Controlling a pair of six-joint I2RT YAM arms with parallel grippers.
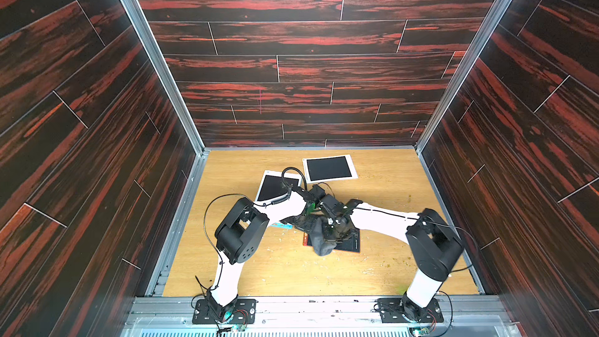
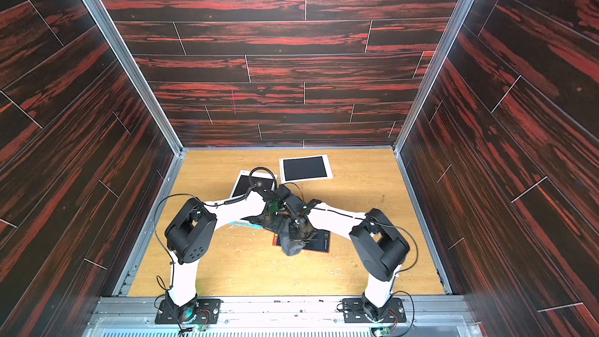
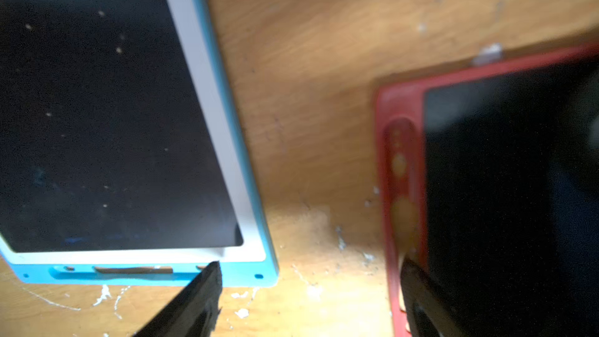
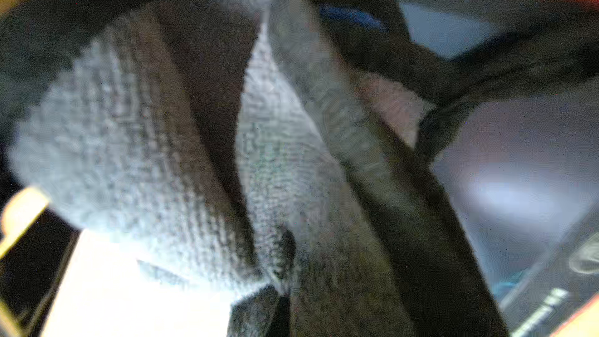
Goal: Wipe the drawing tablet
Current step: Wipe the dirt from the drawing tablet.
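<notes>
Grey cloth (image 4: pixel 129 157) fills our right wrist view, bunched in the right gripper (image 1: pixel 332 233), whose jaws are clamped on it. The cloth lies over a corner of the red-framed tablet (image 1: pixel 351 244), near the middle of the wooden table (image 1: pixel 259 270). Our left gripper (image 3: pixel 308 299) hangs spread wide and empty between that tablet and a blue-framed tablet (image 3: pixel 113 124). We see a white tablet (image 1: pixel 329 168) farther back.

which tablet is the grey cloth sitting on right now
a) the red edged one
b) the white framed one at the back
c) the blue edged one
a, the grey cloth sits bunched on the dark screen of the red edged tablet.
</notes>
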